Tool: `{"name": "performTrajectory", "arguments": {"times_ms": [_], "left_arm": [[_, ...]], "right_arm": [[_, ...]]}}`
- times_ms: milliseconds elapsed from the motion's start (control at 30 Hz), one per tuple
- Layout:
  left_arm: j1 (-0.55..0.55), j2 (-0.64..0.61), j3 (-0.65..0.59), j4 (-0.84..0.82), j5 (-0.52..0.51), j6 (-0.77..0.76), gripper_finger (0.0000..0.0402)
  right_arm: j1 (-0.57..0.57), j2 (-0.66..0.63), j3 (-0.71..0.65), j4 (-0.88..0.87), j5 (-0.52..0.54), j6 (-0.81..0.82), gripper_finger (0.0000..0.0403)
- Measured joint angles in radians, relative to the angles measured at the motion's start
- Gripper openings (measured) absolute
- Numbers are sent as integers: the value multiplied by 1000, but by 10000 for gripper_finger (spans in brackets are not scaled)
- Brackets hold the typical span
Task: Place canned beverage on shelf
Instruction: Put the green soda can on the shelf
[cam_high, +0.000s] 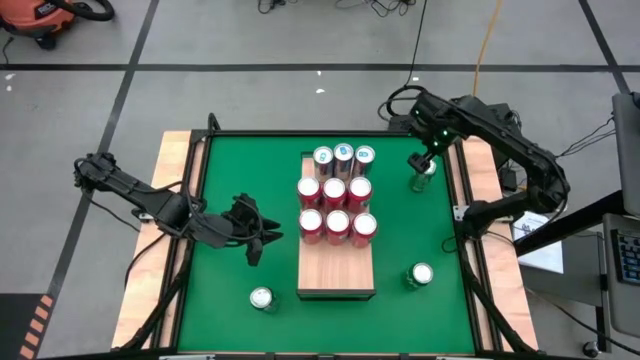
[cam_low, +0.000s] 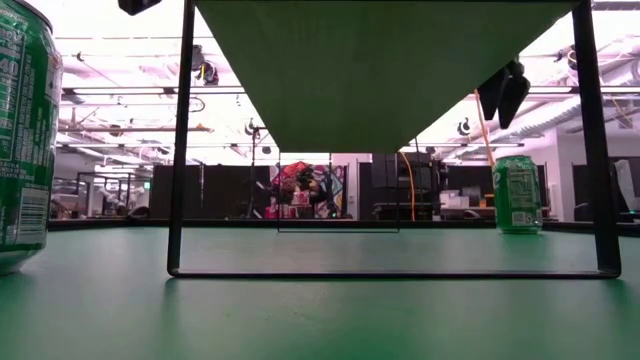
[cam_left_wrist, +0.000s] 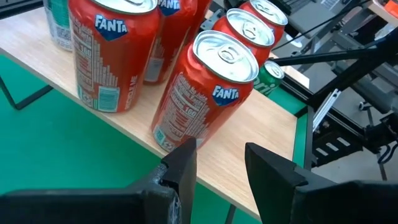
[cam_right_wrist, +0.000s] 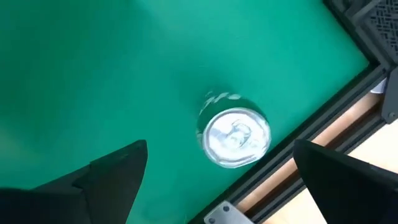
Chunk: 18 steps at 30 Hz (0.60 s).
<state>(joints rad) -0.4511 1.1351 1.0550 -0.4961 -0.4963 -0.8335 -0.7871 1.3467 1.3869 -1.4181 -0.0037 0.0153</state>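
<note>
The pale wooden shelf (cam_high: 336, 270) stands on thin black legs in the middle of the green table and carries several upright cans, red Fanta cans (cam_high: 337, 226) and silver-topped ones (cam_high: 343, 155). My left gripper (cam_high: 268, 234) is partly closed and empty to the left of the shelf, facing a red Fanta can (cam_left_wrist: 205, 93) at the shelf's edge. My right gripper (cam_high: 421, 163) is wide open above a green can (cam_right_wrist: 235, 138) that stands upright on the table at the far right. Its fingers (cam_right_wrist: 106, 177) are higher than the can.
Two more green cans stand upright on the table, one at the near left (cam_high: 262, 298) and one at the near right (cam_high: 421, 275). The black frame rail and a wooden edge strip (cam_right_wrist: 292, 180) run close beside the far-right can. The near end of the shelf (cam_high: 336, 280) is bare.
</note>
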Motion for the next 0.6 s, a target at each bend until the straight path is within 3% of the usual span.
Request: {"name": "performTrajectory", "arguments": {"times_ms": [433, 600], "left_arm": [[0, 0, 0, -37, -5, -51, 136], [0, 0, 0, -38, -6, -51, 136]], "right_arm": [[-122, 76, -5, 14, -52, -14, 393], [-135, 81, -95, 40, -77, -59, 393]]}}
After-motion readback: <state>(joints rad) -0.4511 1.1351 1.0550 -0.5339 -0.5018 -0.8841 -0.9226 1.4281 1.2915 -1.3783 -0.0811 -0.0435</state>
